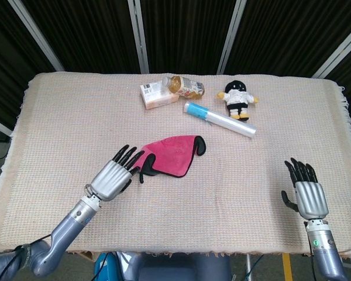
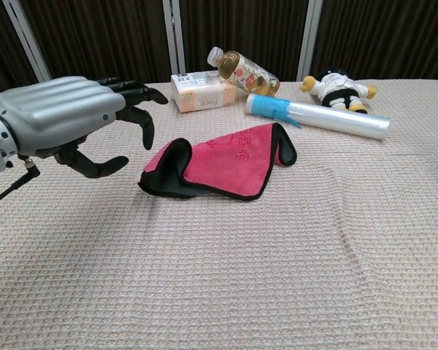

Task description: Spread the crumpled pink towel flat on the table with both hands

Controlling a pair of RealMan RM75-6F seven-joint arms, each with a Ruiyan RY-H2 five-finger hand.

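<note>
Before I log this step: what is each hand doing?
Left hand: open, fingers apart, beside the pink towel, holding nothing.
Right hand: open, holding nothing.
</note>
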